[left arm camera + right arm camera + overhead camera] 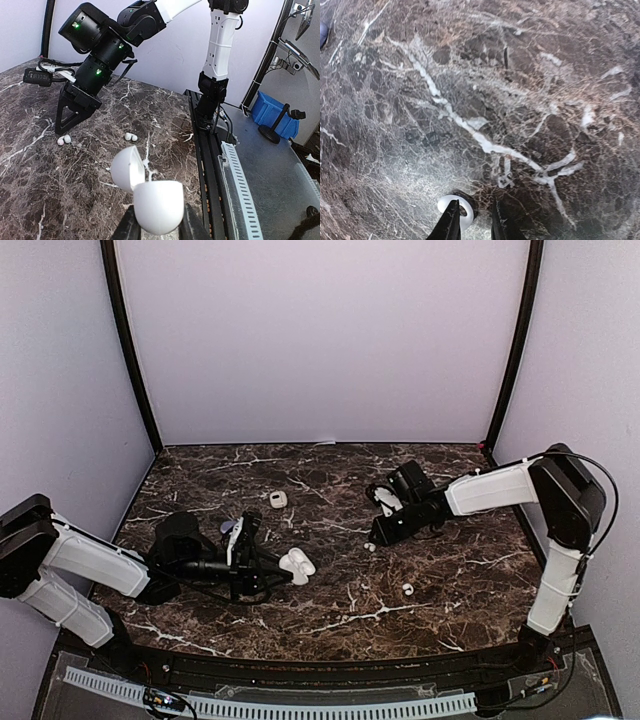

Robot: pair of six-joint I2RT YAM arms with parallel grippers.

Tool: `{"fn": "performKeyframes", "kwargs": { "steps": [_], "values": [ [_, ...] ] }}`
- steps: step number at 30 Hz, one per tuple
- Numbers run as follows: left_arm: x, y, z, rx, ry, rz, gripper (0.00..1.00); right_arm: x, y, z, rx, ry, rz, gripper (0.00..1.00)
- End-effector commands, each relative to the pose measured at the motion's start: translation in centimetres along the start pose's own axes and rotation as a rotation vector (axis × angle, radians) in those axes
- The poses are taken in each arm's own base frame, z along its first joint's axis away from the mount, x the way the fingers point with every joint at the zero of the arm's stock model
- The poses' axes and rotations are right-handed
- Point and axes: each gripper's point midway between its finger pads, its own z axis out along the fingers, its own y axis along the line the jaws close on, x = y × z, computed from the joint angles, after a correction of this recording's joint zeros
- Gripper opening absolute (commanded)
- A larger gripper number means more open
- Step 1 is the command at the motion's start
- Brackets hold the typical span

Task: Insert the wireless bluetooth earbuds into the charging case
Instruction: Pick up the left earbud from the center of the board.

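Left wrist: left pincer (157, 226) clamps open charging case (156, 204).

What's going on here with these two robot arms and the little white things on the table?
The left pincer holds a white charging case with its lid flipped open. The right pincer is down at one tiny white earbud on the marble table; whether it has gripped it, I cannot tell. A second earbud lies loose nearby, and another small case sits farther back. No bud is going into the case yet.
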Motion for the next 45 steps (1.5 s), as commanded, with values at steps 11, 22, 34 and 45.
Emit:
{"fn": "performKeyframes", "kwargs": {
  "steps": [11, 22, 34, 45],
  "values": [
    [-1.6, -0.3, 0.1, 0.017, -0.033, 0.043, 0.18, 0.8, 1.3, 1.0, -0.087, 0.023, -0.024, 0.22],
    [-1.6, -0.3, 0.1, 0.017, -0.032, 0.042, 0.18, 1.7, 2.5, 0.6, -0.138, 0.032, -0.021, 0.22],
    [-1.6, -0.2, 0.1, 0.017, -0.030, 0.040, 0.18, 0.6, 3.5, -0.7, -0.167, -0.014, -0.056, 0.03],
    [-1.7, -0.4, 0.2, 0.024, -0.035, 0.044, 0.18, -1.0, 5.1, -3.4, -0.210, -0.141, -0.121, 0.00]
  ]
}}
